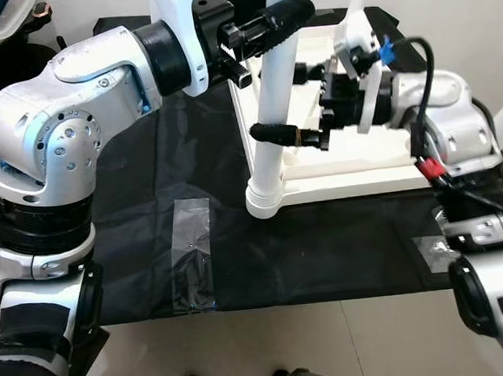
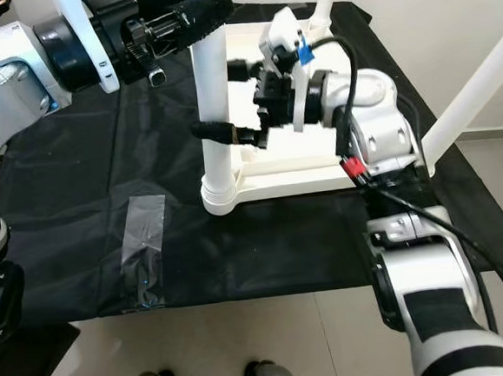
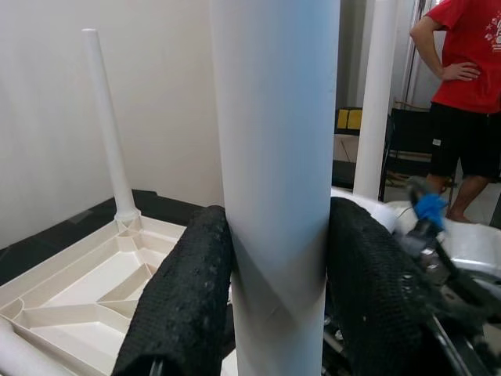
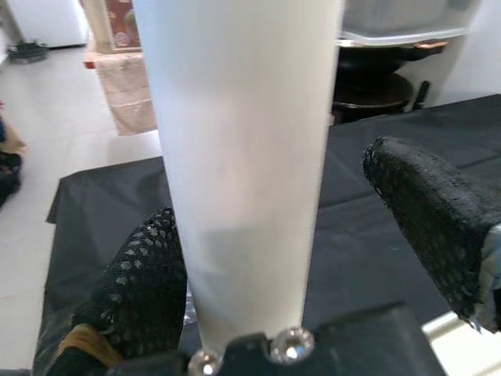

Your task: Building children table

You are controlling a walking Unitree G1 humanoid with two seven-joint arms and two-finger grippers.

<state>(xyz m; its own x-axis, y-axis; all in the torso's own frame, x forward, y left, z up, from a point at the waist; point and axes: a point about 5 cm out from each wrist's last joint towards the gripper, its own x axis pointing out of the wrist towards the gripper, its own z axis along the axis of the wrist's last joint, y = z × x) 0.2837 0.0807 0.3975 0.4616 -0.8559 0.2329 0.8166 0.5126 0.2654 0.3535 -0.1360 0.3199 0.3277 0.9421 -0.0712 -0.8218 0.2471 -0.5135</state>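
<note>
While upright, leg (image 1: 273,108) fills left hand (image 3: 274,298).

Left pincer (image 1: 262,43) clamped, right pincer (image 1: 293,102) agape.

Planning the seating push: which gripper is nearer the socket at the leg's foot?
Right. The right gripper straddles the leg low, just above the socket; the left gripper grips it higher up.

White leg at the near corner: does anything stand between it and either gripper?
Nothing visible. The left gripper has its fingers pressed against the white leg; the right gripper straddles it lower down.
</note>
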